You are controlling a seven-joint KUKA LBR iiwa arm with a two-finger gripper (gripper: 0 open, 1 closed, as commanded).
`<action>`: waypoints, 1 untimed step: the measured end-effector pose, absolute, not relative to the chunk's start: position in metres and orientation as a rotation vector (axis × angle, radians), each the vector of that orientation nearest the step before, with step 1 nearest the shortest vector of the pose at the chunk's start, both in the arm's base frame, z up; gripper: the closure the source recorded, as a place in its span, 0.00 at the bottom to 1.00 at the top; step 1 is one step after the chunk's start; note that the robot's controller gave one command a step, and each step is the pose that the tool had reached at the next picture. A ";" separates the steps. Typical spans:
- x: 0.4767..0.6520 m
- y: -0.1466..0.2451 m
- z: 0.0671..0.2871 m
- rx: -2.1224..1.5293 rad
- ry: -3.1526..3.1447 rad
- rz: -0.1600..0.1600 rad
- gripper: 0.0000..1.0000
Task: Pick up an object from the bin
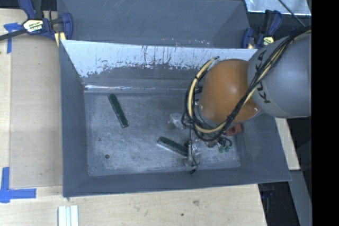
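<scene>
My gripper [193,159] reaches down near the bin's front wall, right of the middle, below the orange cover. A dark green flat stick [171,145] lies on the bin floor just left of it, its right end touching or running under the fingertips. A small pale crumpled piece [175,120] sits a little above that stick. Small red and green bits [228,144] show at the right of the gripper, partly hidden by the cables.
A second dark green stick [118,110] lies tilted at the left of the bin floor, well away from the gripper. A tiny dark speck [107,156] rests near the front left.
</scene>
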State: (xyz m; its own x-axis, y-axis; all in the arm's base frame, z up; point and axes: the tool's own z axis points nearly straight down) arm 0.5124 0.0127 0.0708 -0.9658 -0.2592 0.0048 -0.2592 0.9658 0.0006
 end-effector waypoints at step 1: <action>0.515 0.014 0.075 0.408 -3.118 -0.001 1.00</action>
